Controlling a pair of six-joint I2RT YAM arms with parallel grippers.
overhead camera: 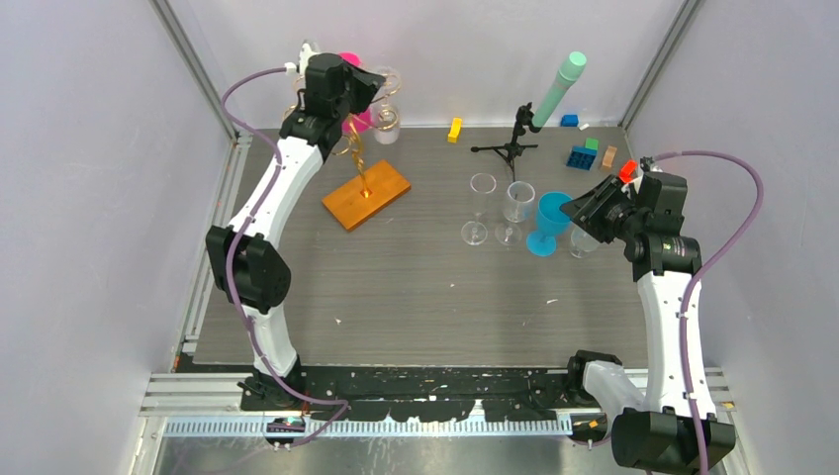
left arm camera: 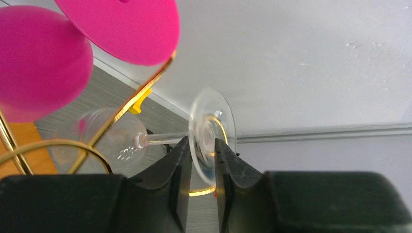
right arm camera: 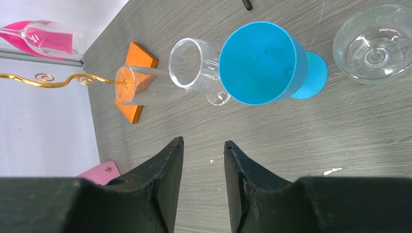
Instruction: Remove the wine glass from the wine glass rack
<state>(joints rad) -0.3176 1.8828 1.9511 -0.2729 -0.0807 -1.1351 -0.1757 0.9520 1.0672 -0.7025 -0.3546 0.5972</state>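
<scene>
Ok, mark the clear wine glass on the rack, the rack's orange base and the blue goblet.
clear wine glass (left arm camera: 212, 121), left wrist view, on its round foot.
orange base (overhead camera: 348, 210), top view, on its top face.
blue goblet (right arm camera: 257, 63), right wrist view, inside its bowl.

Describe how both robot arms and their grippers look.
The left arm and the right arm have white links with black joints. Each trails a purple cable. The left gripper and the right gripper each have two black, tapered fingers. A small red tab sits on the right wrist.
</scene>
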